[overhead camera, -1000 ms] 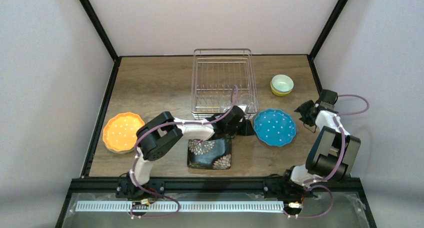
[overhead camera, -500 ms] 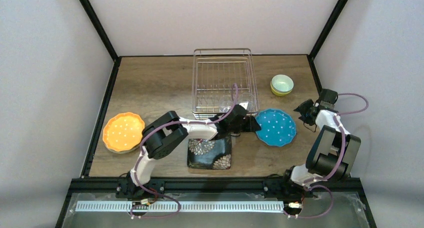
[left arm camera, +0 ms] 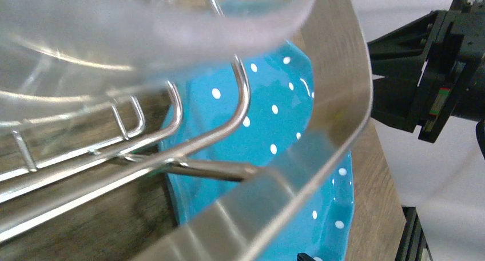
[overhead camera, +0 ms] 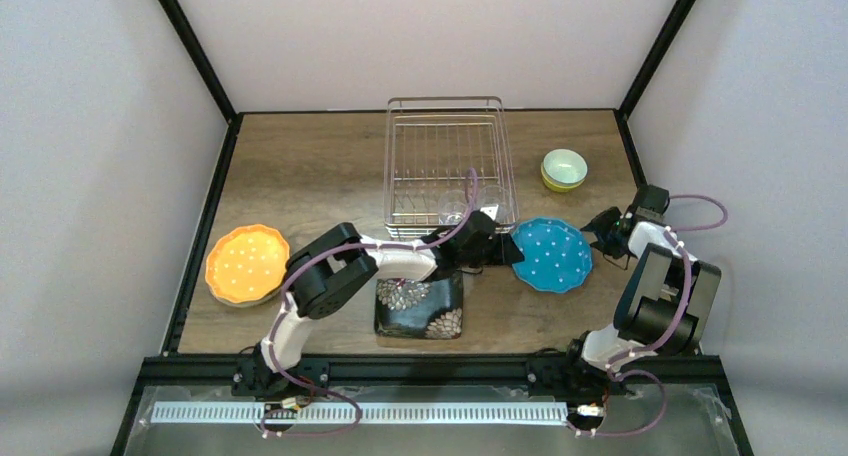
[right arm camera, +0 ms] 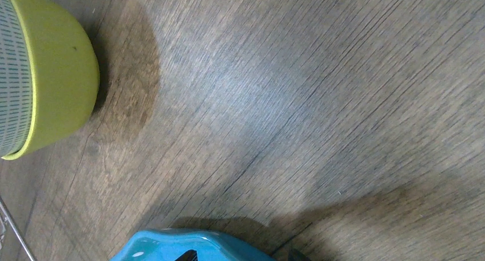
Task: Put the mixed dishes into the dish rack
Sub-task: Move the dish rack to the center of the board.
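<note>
You can see the dish rack is shiny silver metal wire. The cup inside it is clear and smooth. Just right of the rack, the blue dotted plate looks glossy. The wood table under the rack is dull, with streaky grain.

Left end effector slid right past the near-right corner of the silver wire dish rack. In the top view its fingertips now overlap the left rim of the blue white-dotted plate lying right of that corner; a second ago they stopped short of it. Left elbow swung right as well.

Clear glass cup now shows plainly inside the rack's near side, left of that corner. Earlier the clear shapes sat closer to the corner, and whether the cup itself moved can't be told.

Right end effector dropped slightly and edged toward the rack, closer to the plate's right rim. Its purple cable loop sits lower.
</note>
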`<state>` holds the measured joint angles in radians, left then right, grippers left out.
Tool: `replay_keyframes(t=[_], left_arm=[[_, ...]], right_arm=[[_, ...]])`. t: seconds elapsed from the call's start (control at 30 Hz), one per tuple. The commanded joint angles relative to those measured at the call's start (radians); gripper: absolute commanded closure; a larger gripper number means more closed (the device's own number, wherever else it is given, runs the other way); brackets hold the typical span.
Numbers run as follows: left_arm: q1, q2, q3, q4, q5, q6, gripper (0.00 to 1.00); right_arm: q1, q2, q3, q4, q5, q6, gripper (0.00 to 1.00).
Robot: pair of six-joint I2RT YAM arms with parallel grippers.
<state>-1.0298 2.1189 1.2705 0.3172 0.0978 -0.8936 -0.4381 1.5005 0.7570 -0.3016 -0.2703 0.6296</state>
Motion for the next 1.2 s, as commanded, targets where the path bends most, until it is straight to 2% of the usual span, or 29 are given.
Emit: replay_keyframes(t=[0.0, 0.23, 0.63, 1.17], left_arm=[[-0.038, 0.058, 0.018, -0.153, 0.012, -0.007, 0.0], [-0.094, 0.061, 0.035, -0.226, -0.027, 0.001, 0.0], [-0.119, 0.06, 0.026, -0.274, -0.103, -0.041, 0.0], [-0.117, -0.048, 0.136, -0.424, -0.321, 0.077, 0.0]], right_arm=[[-0.006, 0.013, -0.012, 0.012, 0.001, -0.007, 0.08], [-0.005, -0.013, -0.013, 0.012, 0.014, -0.01, 0.08], [-0.004, -0.02, -0.041, 0.025, -0.009, -0.013, 0.09], [0.096, -0.08, 0.091, -0.016, 0.005, -0.061, 0.11]])
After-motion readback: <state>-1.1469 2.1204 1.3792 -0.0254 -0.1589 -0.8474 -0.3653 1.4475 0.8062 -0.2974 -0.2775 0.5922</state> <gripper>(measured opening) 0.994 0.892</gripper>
